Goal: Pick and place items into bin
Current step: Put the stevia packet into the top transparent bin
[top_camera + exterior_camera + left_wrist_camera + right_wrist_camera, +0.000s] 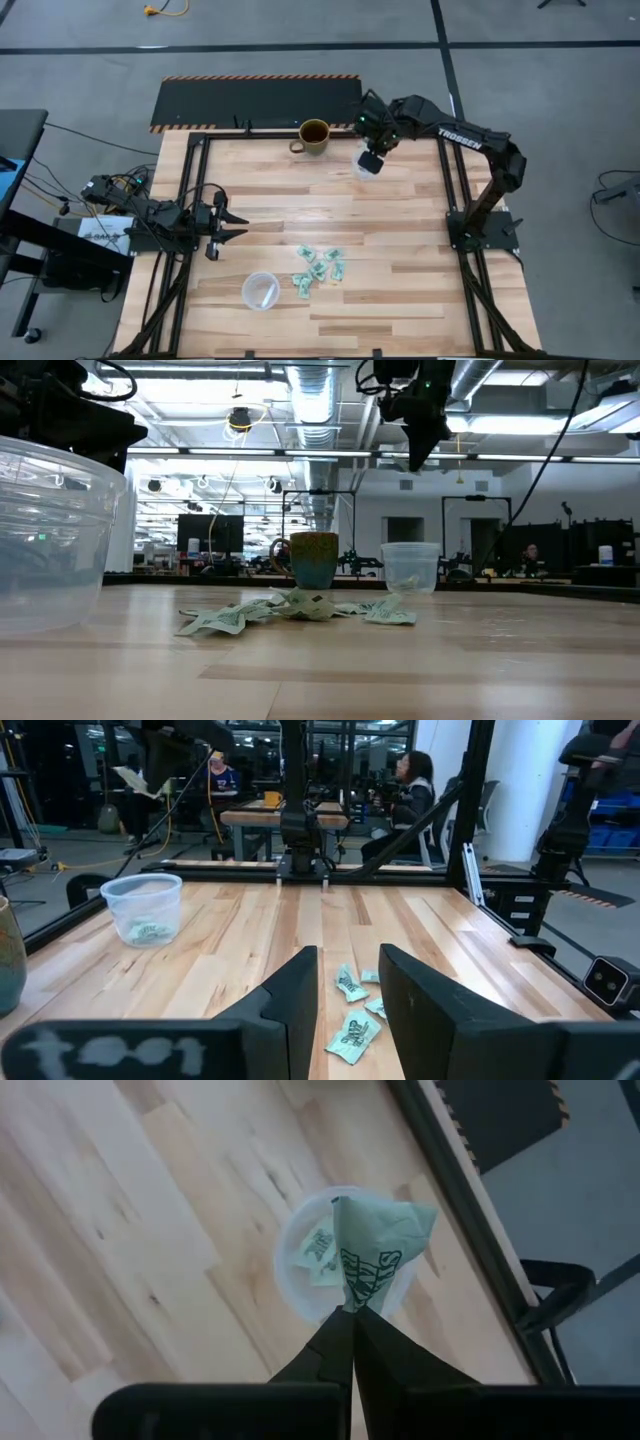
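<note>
My right gripper [352, 1312] is shut on one pale mint-green wrapped item [378, 1248], high over a small clear plastic bin [300, 1280] at the table's far side. That bin [362, 170] holds two items [318, 1252]. Several more items [320, 267] lie in a loose pile on the wood, toward the near side; they also show in the low view [290, 608]. My left gripper [347, 982] waits open at the table's left [228, 222], pointing level toward the pile, with nothing between its fingers. My right gripper pinches the item by one narrow end [350, 1302] between its two fingertips. The fingers come from above, pointing steeply down. The item hangs below them, lifted clear, over the bin's mouth.
A yellow-green mug [314, 137] stands at the far edge, just left of the bin. A second, wider clear container [260, 290] sits near the front edge, left of the pile. Black frame rails [455, 190] run along the table's sides.
</note>
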Available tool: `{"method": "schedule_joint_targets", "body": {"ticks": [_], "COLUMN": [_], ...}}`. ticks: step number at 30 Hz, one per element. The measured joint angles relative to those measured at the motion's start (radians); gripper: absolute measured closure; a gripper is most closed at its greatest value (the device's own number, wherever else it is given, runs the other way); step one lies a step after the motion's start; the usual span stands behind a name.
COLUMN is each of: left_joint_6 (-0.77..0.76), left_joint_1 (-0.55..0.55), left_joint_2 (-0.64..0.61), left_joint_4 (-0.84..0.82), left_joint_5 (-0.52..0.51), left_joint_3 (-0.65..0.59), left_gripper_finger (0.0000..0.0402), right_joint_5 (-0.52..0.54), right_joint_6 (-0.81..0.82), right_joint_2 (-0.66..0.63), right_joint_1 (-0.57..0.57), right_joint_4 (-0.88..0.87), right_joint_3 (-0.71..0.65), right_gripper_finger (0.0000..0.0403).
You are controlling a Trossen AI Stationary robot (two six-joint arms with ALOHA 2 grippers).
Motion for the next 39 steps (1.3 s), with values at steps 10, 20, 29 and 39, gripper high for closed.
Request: {"method": "schedule_joint_targets", "body": {"ticks": [10, 20, 29, 39], "left_joint_6": [0.007, 0.051, 0.073, 0.046], "left_joint_1": [0.0, 0.0, 0.0, 0.0], "left_joint_2": [0.0, 0.0, 0.0, 0.0], "left_joint_4": [0.0, 0.004, 0.049, 0.041], "left_joint_5": [0.0, -0.002, 0.141, 0.21], "left_joint_3": [0.0, 0.0, 0.0, 0.0], "left_gripper_finger": [0.0304, 0.0304, 0.0304, 0.0304], "right_joint_5": [-0.117, -0.202, -0.206, -0.224], "right_joint_6": [-0.116, -0.23, -0.333, -0.424], "right_joint_2": [0.0, 0.0, 0.0, 0.088], "right_joint_1": [-0.057, -0.125, -0.171, -0.202], "right_joint_4": [0.005, 0.001, 0.009, -0.026], "right_joint_3": [0.0, 0.0, 0.0, -0.002], "right_gripper_finger": [0.0403, 0.0403, 0.0403, 0.0403]}}
